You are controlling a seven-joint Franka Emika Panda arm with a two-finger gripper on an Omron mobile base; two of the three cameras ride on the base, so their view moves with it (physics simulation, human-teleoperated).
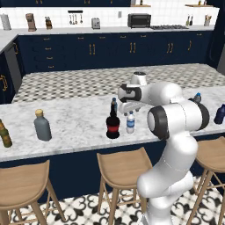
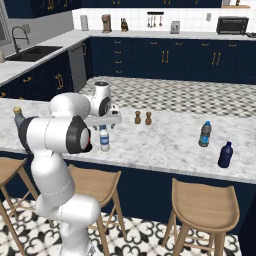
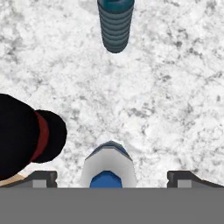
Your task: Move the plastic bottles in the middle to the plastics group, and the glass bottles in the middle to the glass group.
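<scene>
Clear plastic bottle (image 3: 108, 168) with blue cap and blue label sits bottom centre of the hand view, right between the fingertips (image 3: 41, 178), which stand wide apart with nothing held. In the left base view the same bottle (image 1: 130, 122) stands mid-frame on the marble counter (image 1: 74, 123), just right of the black glass bottle (image 1: 113, 125) with red label, and the tool (image 1: 127, 107) hangs just above them. The teal-blue ribbed bottle (image 3: 115, 24) is at top centre of the hand view, well apart.

Step in hand looks like lining up over the clear bottle for a pick. To do it well: keep the cap centred between the fingers, come straight down, close on the body below the cap, not on the cap itself. Watch the black bottle at left of the hand view (image 3: 26, 135); it sits close to the left finger, and a tilt could knock it.

Plastics group (image 2: 215, 145) stands right of frame in the right base view: teal bottle and navy bottle. Carry high enough to pass the pepper mills (image 2: 142, 118).
</scene>
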